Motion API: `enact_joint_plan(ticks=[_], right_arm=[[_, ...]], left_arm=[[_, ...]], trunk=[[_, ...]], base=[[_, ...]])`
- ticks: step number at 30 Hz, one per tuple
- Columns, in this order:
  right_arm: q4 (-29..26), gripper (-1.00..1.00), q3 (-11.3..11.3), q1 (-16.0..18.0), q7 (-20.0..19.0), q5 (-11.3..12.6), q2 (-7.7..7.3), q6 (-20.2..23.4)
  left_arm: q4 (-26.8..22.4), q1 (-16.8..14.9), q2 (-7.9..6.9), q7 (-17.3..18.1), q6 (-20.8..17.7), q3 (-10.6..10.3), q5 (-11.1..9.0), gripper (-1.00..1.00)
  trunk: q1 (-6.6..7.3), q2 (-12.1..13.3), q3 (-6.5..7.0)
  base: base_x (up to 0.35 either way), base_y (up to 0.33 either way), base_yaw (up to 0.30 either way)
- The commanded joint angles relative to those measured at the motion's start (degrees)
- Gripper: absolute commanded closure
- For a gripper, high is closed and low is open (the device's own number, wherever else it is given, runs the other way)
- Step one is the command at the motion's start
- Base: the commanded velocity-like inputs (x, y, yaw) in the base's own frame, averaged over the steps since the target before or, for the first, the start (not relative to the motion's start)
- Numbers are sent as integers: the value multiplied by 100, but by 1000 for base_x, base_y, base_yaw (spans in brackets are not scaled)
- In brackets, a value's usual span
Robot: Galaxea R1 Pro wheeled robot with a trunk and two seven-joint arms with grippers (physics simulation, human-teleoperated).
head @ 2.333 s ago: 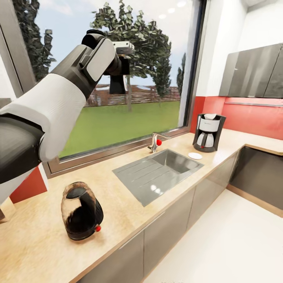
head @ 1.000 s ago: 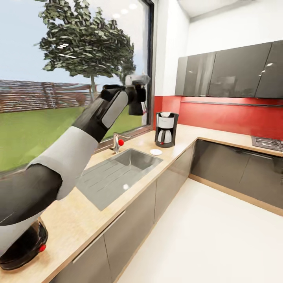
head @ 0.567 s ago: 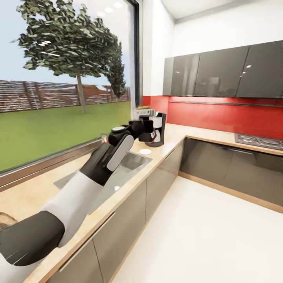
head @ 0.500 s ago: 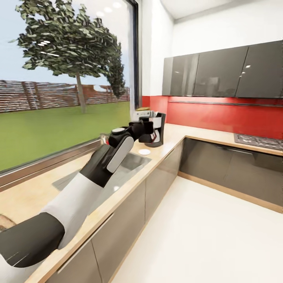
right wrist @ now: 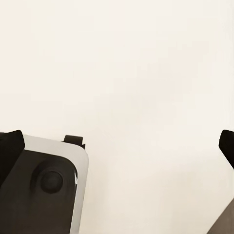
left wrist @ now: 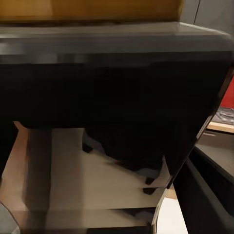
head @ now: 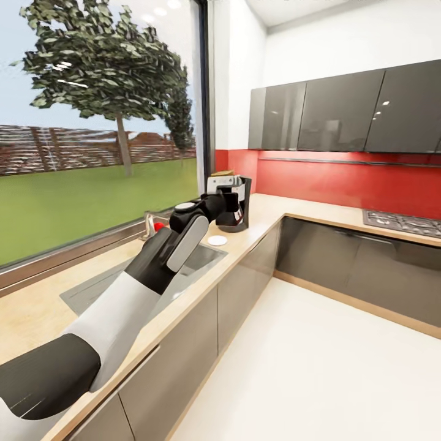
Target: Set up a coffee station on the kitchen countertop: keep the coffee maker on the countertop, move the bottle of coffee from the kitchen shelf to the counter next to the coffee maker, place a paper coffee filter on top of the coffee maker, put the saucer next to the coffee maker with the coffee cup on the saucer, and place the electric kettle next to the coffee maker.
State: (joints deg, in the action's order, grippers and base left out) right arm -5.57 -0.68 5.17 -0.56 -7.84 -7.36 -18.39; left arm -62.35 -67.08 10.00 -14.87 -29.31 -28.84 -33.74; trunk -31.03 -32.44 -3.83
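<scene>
a: count what's on the countertop (head: 257, 223) for me.

b: from the head camera you have one coffee maker (head: 240, 202) at the far end by the red wall, one white saucer (head: 217, 241) lying just in front of it toward you, one sink (head: 196, 260) with one tap (head: 150, 223) carrying a red knob, and one hob (head: 401, 222) far off on the right run. above that run you can count three dark cabinet doors (head: 337, 110) in full, with a fourth cut off at the edge.

a: and your left arm?

b: your left arm (head: 147, 282) reaches out over the sink, and the left gripper (head: 228, 197) sits right against the near side of the coffee maker, with something pale and yellowish (head: 223, 176) showing just above it. you cannot tell from here whether the jaws are apart or closed, or whether they grip anything.

a: does the wrist camera help?

b: your left wrist view adds a very close dark body (left wrist: 117, 97) with a yellow-brown band (left wrist: 92, 9) at its edge and pale counter beyond, but it is too dark to read the jaws. your right wrist view gives what the head camera lacks: the right gripper's dark fingertips (right wrist: 10, 146) at both edges, set wide apart with nothing between them, over bare pale floor (right wrist: 136, 73), beside one grey and black block (right wrist: 44, 190).
</scene>
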Motion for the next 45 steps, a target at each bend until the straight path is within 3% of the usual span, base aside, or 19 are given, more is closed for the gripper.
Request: enact_joint_plan(ticks=[1, 3, 45], right_arm=[[8, -100, -2, 4, -6, -27, -2, -16], [6, -100, 1, 4, -6, -25, -2, -18], [5, -100, 1, 3, -6, -31, -2, -24]], left_arm=[[-1, -7, 0, -52, -13, -7, -57, 100], [0, -7, 0, -52, -14, -7, -60, 100], [127, 9, 0, -52, -5, -13, -60, 100]], trunk=[[-3, -10, -12], [-3, -10, -12], [-925, -1695, -766]], base=[[6, -5, 0], [2, -2, 0], [0, 0, 0]])
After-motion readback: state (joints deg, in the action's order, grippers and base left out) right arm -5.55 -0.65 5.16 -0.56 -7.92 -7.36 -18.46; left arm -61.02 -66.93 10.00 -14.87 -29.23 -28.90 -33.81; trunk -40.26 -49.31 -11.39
